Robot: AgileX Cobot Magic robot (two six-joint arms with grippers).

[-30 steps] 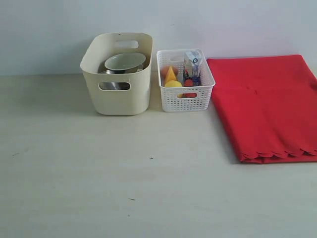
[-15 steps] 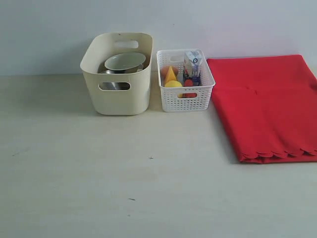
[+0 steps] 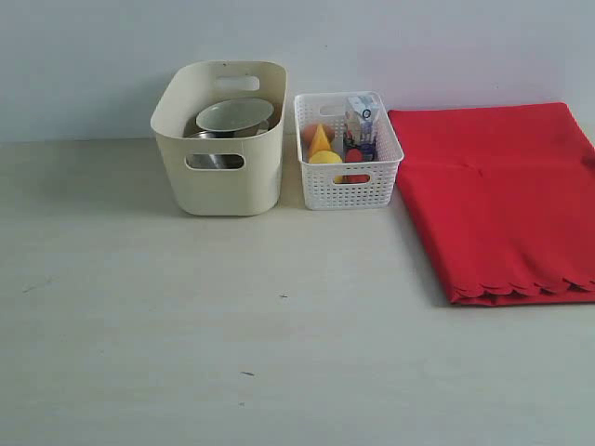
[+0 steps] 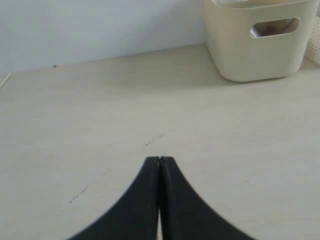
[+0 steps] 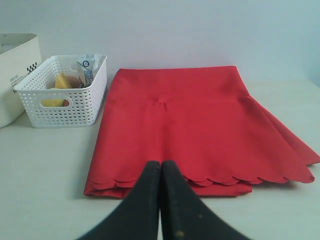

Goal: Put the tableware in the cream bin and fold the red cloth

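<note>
The cream bin (image 3: 221,177) stands at the back left of the table, holding the pale green-white bowl (image 3: 234,115) and a steel cup (image 3: 212,160) that shows through its handle cutout. The other tableware is hidden. The red cloth (image 3: 502,195) lies folded in layers at the right, its scalloped edge toward the front. Neither arm shows in the exterior view. My left gripper (image 4: 159,159) is shut and empty above bare table, well apart from the cream bin (image 4: 252,47). My right gripper (image 5: 160,163) is shut and empty, its tips in front of the red cloth (image 5: 192,122) at the scalloped edge.
A white lattice basket (image 3: 348,182) with a yellow wedge, a lemon and a small milk carton (image 3: 361,117) sits between the bin and the cloth. The lattice basket (image 5: 65,112) also shows in the right wrist view. A pale wall runs behind everything.
</note>
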